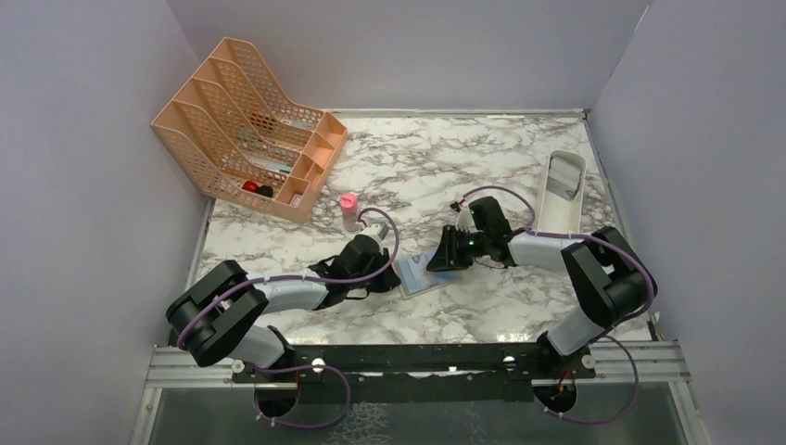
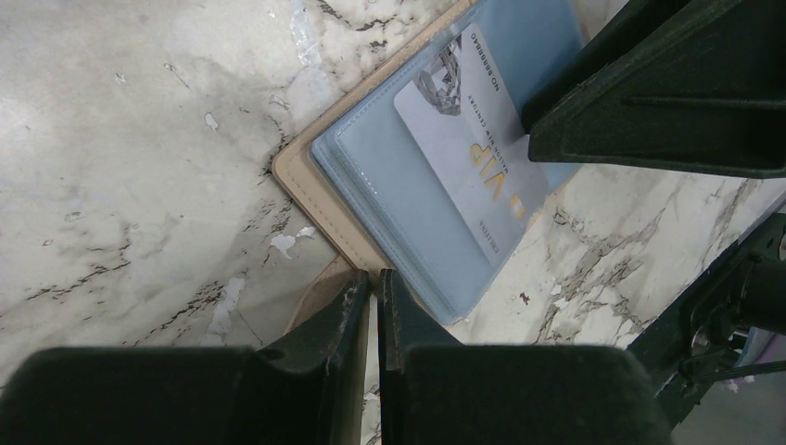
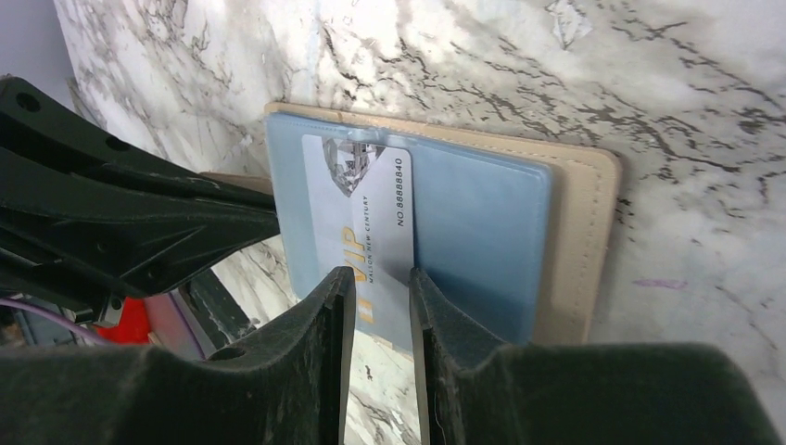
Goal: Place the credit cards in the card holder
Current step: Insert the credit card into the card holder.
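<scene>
The card holder (image 1: 419, 275) lies open on the marble, tan outside (image 3: 576, 241) and light blue inside (image 2: 399, 185). A silvery credit card (image 3: 366, 199) with gold VIP lettering sits partly in a blue pocket, its near end about level with the holder's edge (image 2: 468, 130). My left gripper (image 2: 375, 283) is shut on the holder's tan edge by the snap tab (image 2: 310, 301). My right gripper (image 3: 382, 278) stands slightly open at the card's long edge, with nothing pinched between its fingers. In the top view the two grippers (image 1: 387, 271) (image 1: 443, 260) face each other across the holder.
A peach mesh file rack (image 1: 250, 120) stands at the back left. A small pink-capped bottle (image 1: 349, 209) is just behind my left gripper. A long white tray (image 1: 561, 190) lies at the back right. Grey walls close in the table on three sides.
</scene>
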Controlling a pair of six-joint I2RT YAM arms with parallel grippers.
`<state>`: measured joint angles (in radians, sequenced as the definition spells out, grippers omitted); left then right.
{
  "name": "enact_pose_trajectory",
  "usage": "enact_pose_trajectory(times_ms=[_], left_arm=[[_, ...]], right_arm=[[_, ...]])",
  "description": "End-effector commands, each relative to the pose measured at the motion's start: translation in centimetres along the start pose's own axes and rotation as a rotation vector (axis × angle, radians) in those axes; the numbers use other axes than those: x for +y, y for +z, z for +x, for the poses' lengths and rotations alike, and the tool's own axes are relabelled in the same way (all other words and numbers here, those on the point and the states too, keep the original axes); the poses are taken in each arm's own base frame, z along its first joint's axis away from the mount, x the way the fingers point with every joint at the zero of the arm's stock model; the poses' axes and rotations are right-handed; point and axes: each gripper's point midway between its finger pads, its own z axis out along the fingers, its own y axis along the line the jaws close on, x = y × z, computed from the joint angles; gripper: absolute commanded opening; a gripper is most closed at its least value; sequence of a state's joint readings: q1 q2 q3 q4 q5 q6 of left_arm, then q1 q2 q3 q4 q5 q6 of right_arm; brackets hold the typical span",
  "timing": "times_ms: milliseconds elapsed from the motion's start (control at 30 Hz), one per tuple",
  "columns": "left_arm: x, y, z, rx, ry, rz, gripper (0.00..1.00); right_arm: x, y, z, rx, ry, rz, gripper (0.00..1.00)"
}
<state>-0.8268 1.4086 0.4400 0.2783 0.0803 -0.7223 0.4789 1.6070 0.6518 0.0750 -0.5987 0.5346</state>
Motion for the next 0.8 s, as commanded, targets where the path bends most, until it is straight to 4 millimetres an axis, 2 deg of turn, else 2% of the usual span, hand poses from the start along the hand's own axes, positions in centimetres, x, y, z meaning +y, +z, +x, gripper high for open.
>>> enact_pose_trajectory(times_ms=[0,333,633,767], left_arm=[[0.3,0.1,1.5,0.054,-0.001,0.001,0.12],[0.2,0.2,1.5,0.058,-0.001,0.004,0.12],[0.2,0.1,1.2,0.049,0.003,-0.005,0.12],[0.1,0.1,0.9,0.045,0.008,-0.009,0.12]], right_arm=[[1.3,0.7,-0.5,-0.004,-0.021,-0.034,0.32],[3.2,2.4,0.7,0.045,-0.034,-0.107,0.32],[4.1,1.7,0.4,0.013,-0.043,-0.130,0.33],[4.8,1.9,1.0,0.043,-0.023,-0.189,0.33]])
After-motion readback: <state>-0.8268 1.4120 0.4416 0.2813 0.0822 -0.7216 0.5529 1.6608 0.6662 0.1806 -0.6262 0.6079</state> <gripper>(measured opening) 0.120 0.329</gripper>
